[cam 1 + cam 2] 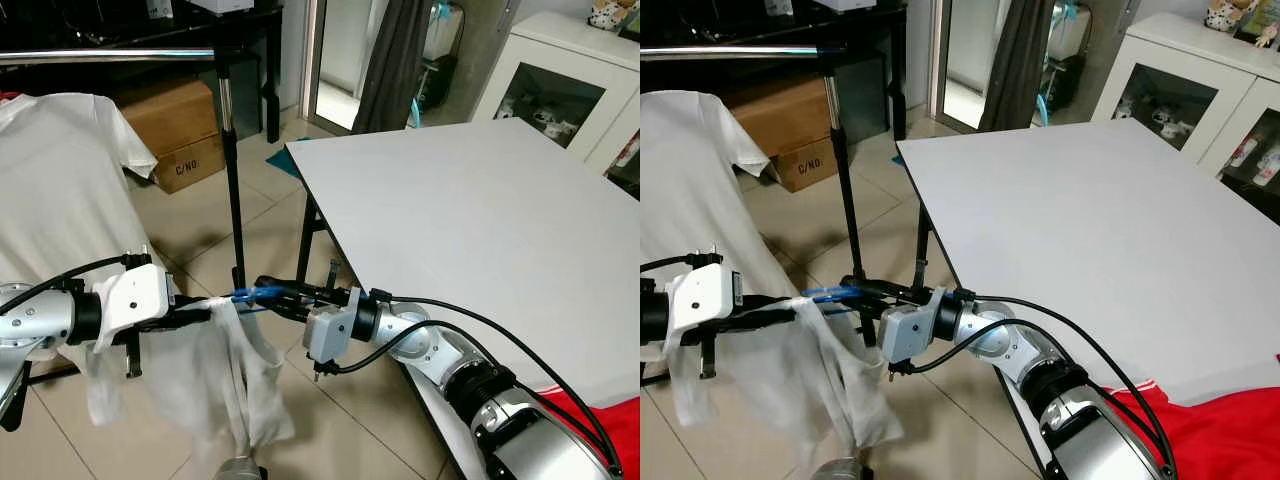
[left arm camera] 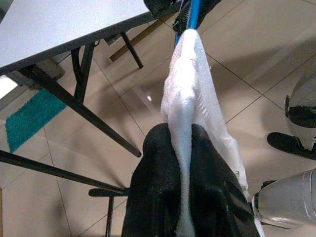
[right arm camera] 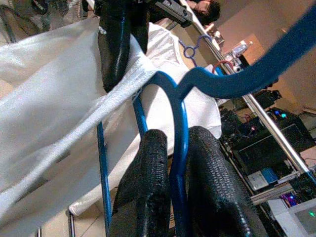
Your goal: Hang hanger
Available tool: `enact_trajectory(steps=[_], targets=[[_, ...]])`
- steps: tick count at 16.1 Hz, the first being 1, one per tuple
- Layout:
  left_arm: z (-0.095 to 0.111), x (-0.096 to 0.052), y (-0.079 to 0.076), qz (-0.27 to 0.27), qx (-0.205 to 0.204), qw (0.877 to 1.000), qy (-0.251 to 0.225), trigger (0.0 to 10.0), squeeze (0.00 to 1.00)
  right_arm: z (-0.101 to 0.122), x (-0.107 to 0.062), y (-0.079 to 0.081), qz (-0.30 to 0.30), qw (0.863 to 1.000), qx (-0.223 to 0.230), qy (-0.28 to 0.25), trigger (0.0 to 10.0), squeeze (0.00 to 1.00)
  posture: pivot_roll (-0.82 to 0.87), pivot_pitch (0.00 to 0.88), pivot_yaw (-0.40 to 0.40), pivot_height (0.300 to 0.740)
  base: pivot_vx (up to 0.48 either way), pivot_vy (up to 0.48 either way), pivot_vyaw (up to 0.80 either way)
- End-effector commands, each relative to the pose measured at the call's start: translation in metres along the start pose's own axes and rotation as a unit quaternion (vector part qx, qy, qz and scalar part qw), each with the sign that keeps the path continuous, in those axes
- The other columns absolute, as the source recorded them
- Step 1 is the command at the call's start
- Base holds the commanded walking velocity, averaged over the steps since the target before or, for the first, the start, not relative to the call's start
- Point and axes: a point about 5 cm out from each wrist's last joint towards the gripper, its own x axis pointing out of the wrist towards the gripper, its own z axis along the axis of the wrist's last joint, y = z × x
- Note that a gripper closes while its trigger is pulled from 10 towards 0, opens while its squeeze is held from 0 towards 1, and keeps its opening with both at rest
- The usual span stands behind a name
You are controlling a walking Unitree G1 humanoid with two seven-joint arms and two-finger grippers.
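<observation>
Between our right gripper's [image 3: 173, 192] closed fingers sits the blue hanger [image 3: 178, 148]; left gripper [image 2: 181, 182] pinches the white shirt [image 1: 225, 385], which hides one end of the hanger.

tools: 2 [image 1: 205, 316] [image 1: 268, 293] | blue hanger: 1 [image 1: 250, 294] | white shirts: 2 [image 1: 215, 380] [image 1: 60, 180] | table: 1 [image 1: 480, 220] | cardboard box: 1 [image 1: 178, 128]

Blue hanger [image 3: 178, 148]; white shirt [image 1: 225, 370]; black end effector fingers [image 2: 158, 187]; possibly grey tabletop [image 1: 480, 220].

Home room: clothes rack [image 1: 228, 130], glass-door cabinet [image 1: 555, 90].
</observation>
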Motion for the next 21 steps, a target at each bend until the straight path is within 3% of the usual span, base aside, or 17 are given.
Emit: enact_trajectory(steps=[1,3,4,5,6,13,17,21], targets=[[0.001,0.001,0.000,-0.002,0.004,1.000,-0.001,0.0,0.00,0.002,0.000,-0.012,-0.019,1.000,-0.015,-0.008,10.0,1.00,0.13,0.000,-0.025,0.740,0.000,0.000,0.00],[0.000,0.002,-0.001,-0.003,0.003,1.000,-0.002,0.0,0.00,0.002,0.000,-0.012,-0.021,1.000,-0.015,-0.007,10.0,1.00,0.13,0.000,-0.024,0.740,0.000,0.000,0.00],[0.000,0.002,-0.002,-0.002,0.002,1.000,-0.002,0.0,0.00,0.001,0.000,-0.012,-0.024,1.000,-0.011,-0.004,10.0,0.61,0.13,0.000,-0.020,0.740,0.000,0.000,0.00],[0.000,0.002,-0.002,-0.002,0.001,1.000,-0.002,0.0,0.00,0.000,0.000,-0.012,-0.025,1.000,-0.010,-0.002,10.0,0.09,0.13,0.000,-0.019,0.740,0.000,0.000,0.00],[-0.001,0.002,-0.002,0.000,0.000,1.000,-0.002,0.0,0.00,-0.001,-0.001,-0.013,-0.029,1.000,-0.006,0.003,10.0,0.00,0.13,0.000,-0.019,0.740,0.000,0.000,0.00],[-0.008,0.003,-0.006,0.029,-0.024,0.999,-0.007,0.0,0.00,-0.005,-0.017,-0.021,-0.035,0.999,-0.007,0.011,10.0,0.00,0.13,0.000,-0.017,0.740,0.000,0.000,0.00],[-0.010,-0.001,-0.004,0.074,-0.037,0.996,-0.020,0.0,0.00,-0.010,-0.033,-0.028,-0.025,0.999,-0.016,0.026,10.0,0.00,0.13,0.000,-0.025,0.740,0.000,0.000,0.00],[-0.010,-0.009,0.001,0.129,-0.047,0.989,-0.047,0.0,0.00,-0.019,-0.046,-0.048,-0.107,0.992,0.028,0.058,10.0,0.00,0.13,0.000,-0.025,0.740,0.000,0.000,0.00]])
